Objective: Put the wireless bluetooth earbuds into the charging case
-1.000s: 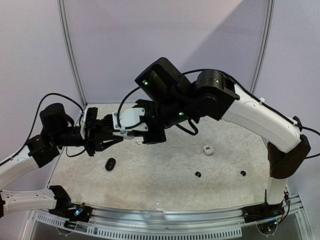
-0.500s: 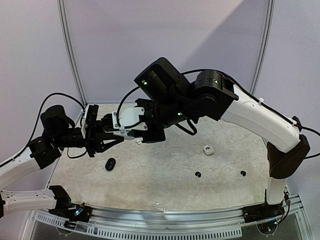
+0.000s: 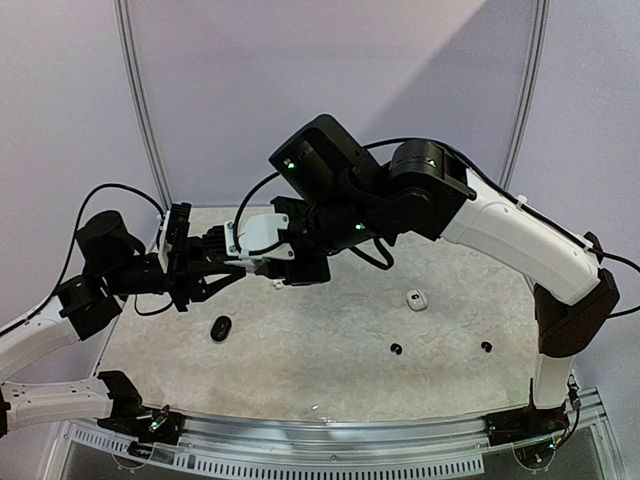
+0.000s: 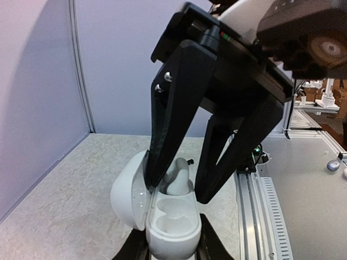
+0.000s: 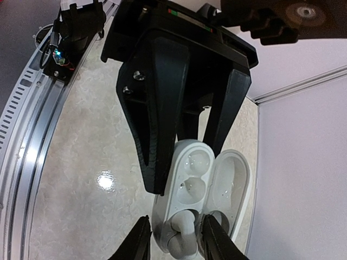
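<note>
1. Nearest the arm bases, a black earbud (image 3: 396, 348) lies on the speckled tabletop (image 3: 330, 330), and a second black earbud (image 3: 486, 346) lies well apart from it to the right
2. On the left, slightly farther back, a black oval case (image 3: 221, 328) rests on the tabletop under the left arm's wrist
3. Farther back on the right sits a small white item (image 3: 416, 299) with a dark mark, too small to identify
4. A tiny white bud (image 3: 278, 283) lies on the tabletop just below the two wrists where they meet
5. Above it, the left tool (image 4: 173, 245) is clamped on the base of the white charging case (image 4: 171, 225) and holds it clear of the tabletop, with the lid (image 4: 129, 197) swung open to one side
6. A white earbud (image 4: 179, 176) sits in the case's far socket, and the near socket (image 4: 173, 208) is empty
7. The right tool (image 4: 179, 190) reaches down onto the case with its jaws apart, one black finger on each side of the seated earbud; whether a pad touches it cannot be told
</note>
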### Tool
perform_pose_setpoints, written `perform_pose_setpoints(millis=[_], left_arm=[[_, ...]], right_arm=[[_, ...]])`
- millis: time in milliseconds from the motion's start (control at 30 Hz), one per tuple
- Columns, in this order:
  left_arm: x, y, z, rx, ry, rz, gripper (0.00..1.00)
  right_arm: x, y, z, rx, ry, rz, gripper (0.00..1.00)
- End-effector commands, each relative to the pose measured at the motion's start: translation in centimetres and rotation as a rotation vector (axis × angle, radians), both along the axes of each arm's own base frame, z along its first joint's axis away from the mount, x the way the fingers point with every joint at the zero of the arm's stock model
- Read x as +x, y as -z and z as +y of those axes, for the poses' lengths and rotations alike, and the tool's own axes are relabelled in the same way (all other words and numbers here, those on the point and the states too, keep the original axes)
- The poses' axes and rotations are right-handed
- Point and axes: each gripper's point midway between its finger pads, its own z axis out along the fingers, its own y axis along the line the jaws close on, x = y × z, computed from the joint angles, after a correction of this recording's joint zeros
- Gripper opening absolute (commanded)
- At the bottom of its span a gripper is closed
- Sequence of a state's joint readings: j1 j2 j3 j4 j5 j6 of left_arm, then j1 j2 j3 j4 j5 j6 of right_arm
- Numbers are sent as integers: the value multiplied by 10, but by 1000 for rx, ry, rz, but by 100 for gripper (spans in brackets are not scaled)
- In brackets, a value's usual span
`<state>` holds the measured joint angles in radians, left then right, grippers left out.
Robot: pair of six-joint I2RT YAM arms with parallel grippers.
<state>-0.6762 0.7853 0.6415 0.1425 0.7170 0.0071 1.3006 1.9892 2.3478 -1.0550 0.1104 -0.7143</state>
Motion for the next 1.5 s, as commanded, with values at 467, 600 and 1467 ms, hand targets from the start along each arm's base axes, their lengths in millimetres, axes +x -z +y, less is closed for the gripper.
perform_pose_setpoints(millis=[467, 600, 1467], left_arm=[[-12, -12, -1, -47, 51, -11, 0], [-9, -11, -1, -50, 44, -1, 0], [-7, -5, 3, -49, 15, 18, 0]], right_arm=[[20, -10, -5, 25, 64, -36, 47], [22, -17, -4, 49, 70, -48, 51], [17, -47, 1, 202, 60, 26, 44]])
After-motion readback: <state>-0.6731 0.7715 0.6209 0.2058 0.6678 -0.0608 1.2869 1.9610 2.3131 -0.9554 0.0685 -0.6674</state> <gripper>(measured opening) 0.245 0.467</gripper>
